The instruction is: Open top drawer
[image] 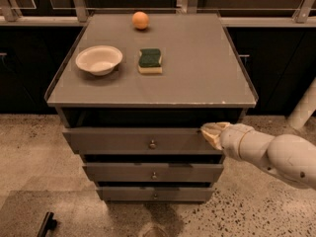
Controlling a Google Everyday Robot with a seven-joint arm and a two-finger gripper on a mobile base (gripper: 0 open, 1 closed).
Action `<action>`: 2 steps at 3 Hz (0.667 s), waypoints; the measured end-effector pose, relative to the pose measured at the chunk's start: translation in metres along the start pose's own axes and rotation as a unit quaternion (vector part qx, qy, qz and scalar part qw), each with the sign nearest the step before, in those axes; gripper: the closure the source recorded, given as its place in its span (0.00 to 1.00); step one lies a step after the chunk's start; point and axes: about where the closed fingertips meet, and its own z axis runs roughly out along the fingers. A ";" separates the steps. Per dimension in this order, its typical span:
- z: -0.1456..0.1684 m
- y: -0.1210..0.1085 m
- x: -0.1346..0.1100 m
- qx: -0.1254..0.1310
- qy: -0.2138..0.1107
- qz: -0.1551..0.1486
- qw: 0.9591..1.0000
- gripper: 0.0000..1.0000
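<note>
The top drawer (123,141) is the widest of three grey-brown drawers under the cabinet top, with a small round knob (152,144) at the centre of its flat front. It stands pulled out a little, with a dark gap above its front. My gripper (210,132) comes in from the right on a cream arm and sits at the drawer front's upper right edge, well to the right of the knob.
On the cabinet top (207,73) lie a white bowl (98,59), a green-and-yellow sponge (149,60) and an orange (140,20). Two narrower drawers (153,173) sit below. Speckled floor surrounds the cabinet. A dark object (47,224) lies at the lower left.
</note>
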 end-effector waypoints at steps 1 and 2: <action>0.027 -0.014 -0.012 0.022 -0.034 -0.003 0.999 1.00; 0.050 -0.023 -0.013 0.037 -0.040 0.000 0.999 1.00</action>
